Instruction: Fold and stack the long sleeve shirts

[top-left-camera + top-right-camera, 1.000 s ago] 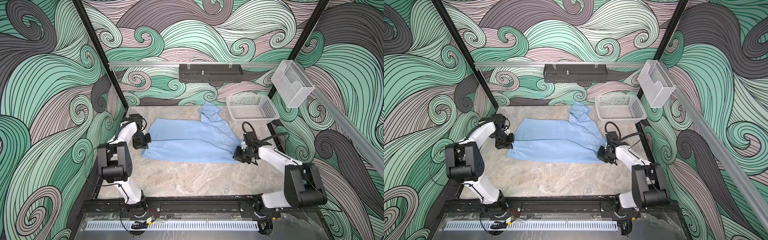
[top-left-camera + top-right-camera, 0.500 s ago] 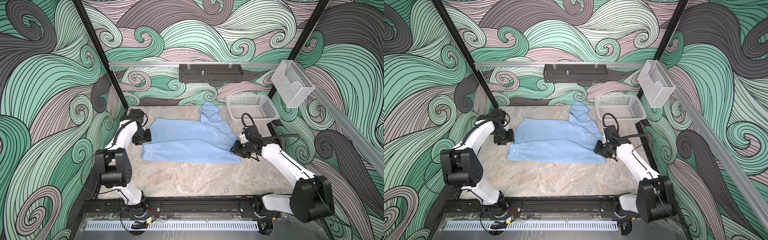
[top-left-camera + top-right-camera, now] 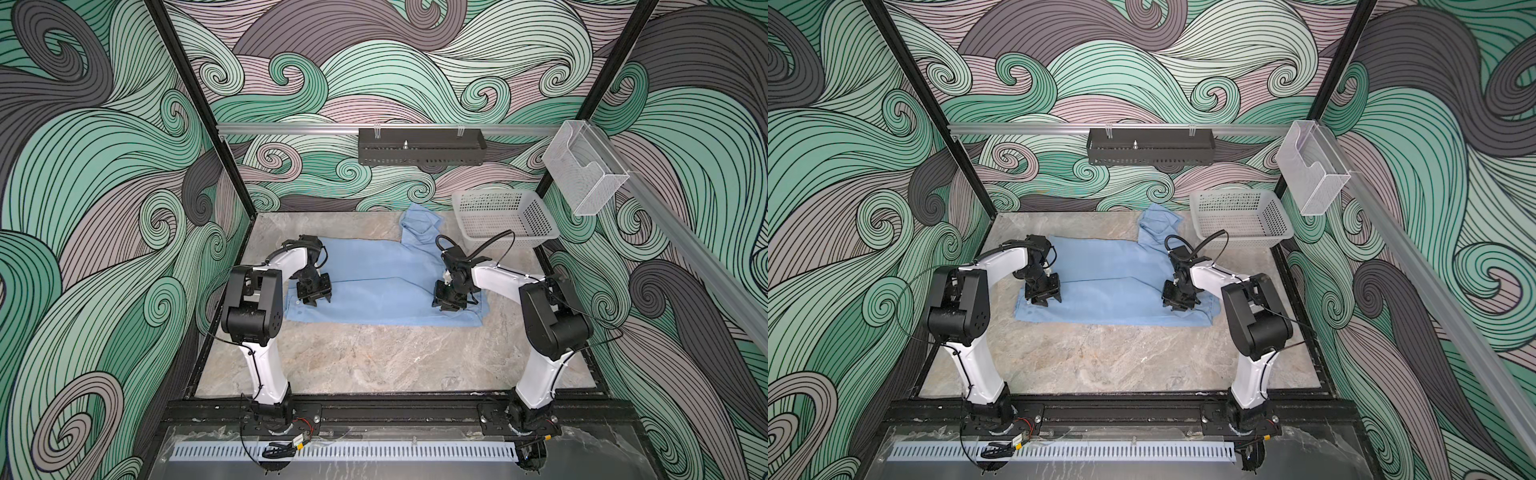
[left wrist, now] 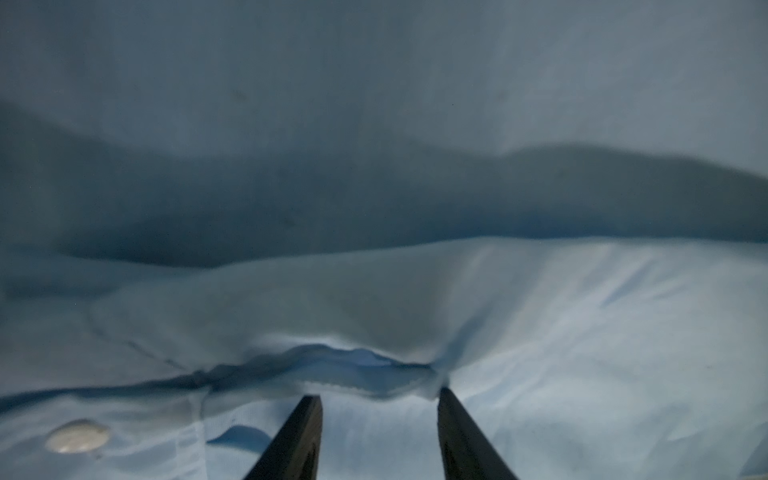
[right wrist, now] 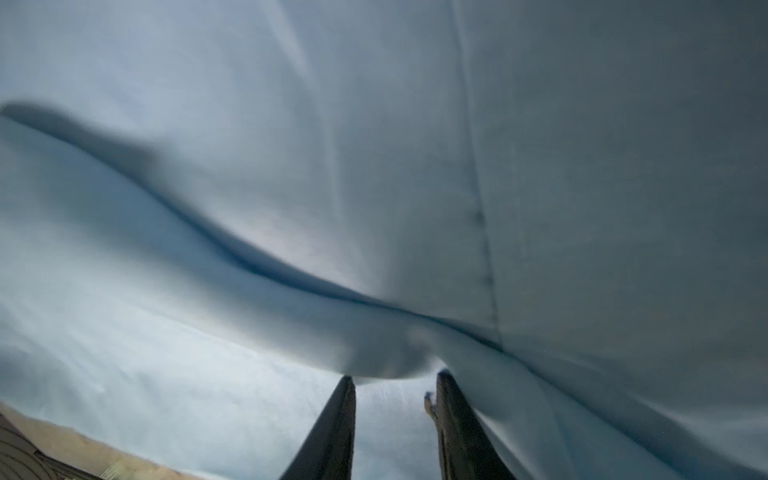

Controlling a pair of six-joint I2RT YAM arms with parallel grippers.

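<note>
1. Both top views are bright and evenly lit from above, sharp throughout; the arms throw only short, soft shadows on the shirt point(image 3: 374, 286) and the marble table point(image 3: 374, 365).
2. Frame bars lean outward toward the left and right edges, a wide-lens effect.
3. The left wrist view is dim and blue-grey; a broad dark shadow band crosses blurred cloth, and the button point(image 4: 77, 435) is soft.
4. The right wrist view is lighter, yet its cloth is smeared and out of focus.

Marbled tabletop point(image 3: 374, 365) under a spread light blue shirt point(image 3: 374, 286) and pale perforated basket point(image 3: 534, 220)
</note>
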